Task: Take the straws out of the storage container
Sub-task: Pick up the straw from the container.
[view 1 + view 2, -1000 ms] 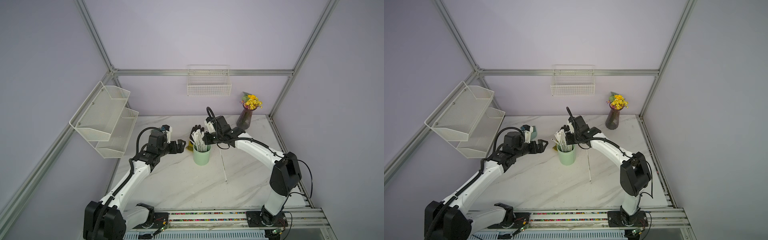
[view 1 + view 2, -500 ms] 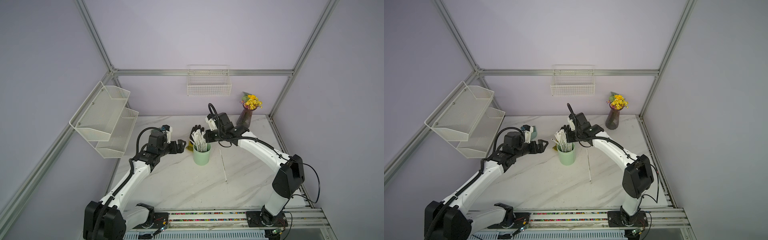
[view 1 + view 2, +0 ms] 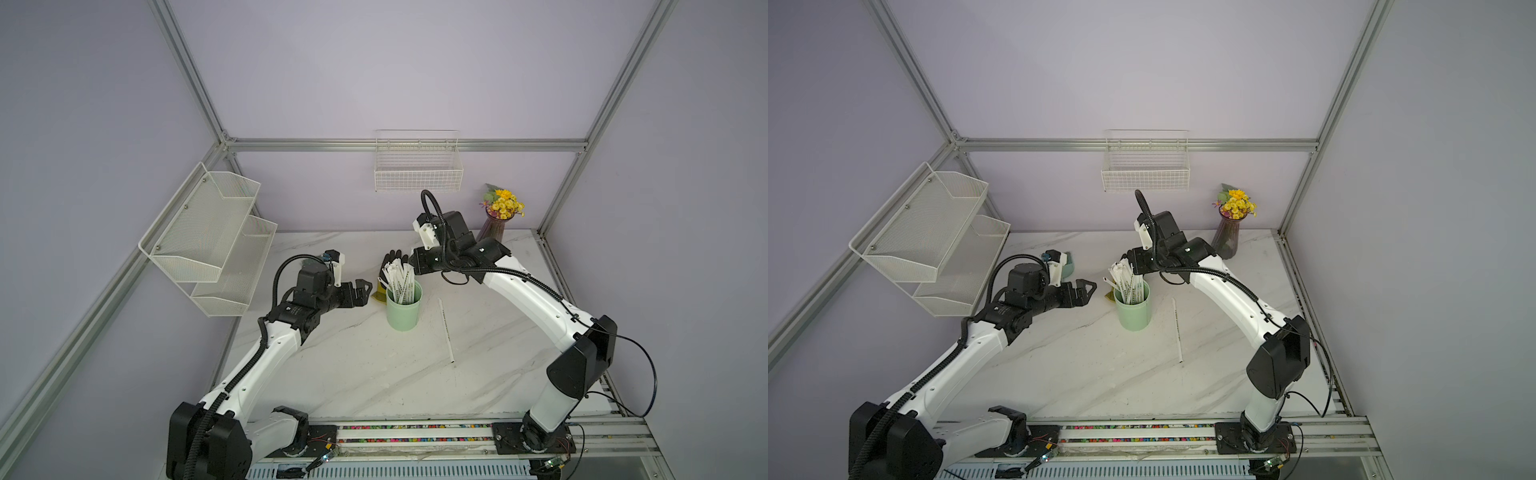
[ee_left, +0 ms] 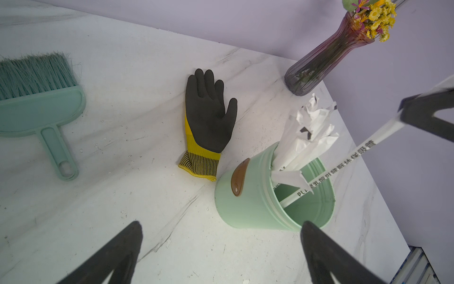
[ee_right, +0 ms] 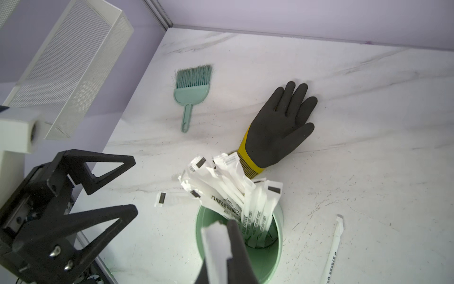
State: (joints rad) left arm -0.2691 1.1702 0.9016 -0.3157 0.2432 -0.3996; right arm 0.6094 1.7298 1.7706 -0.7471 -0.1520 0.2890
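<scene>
The storage container, a mint-green cup, stands mid-table with a bunch of white wrapped straws leaning out of it. My right gripper hangs over the cup's rim, shut on one straw whose lower end is still inside the cup. My left gripper is open just left of the cup, with nothing between its fingers. One more straw lies flat on the table right of the cup.
A black and yellow glove lies just behind the cup. A green hand brush lies at the back left. A vase of flowers stands at the back right. A mesh shelf rack and a wire basket hang on the walls.
My right gripper's jaws have closed the last bit on the straw, and its arm has shifted slightly up and back. The left arm has stayed still.
</scene>
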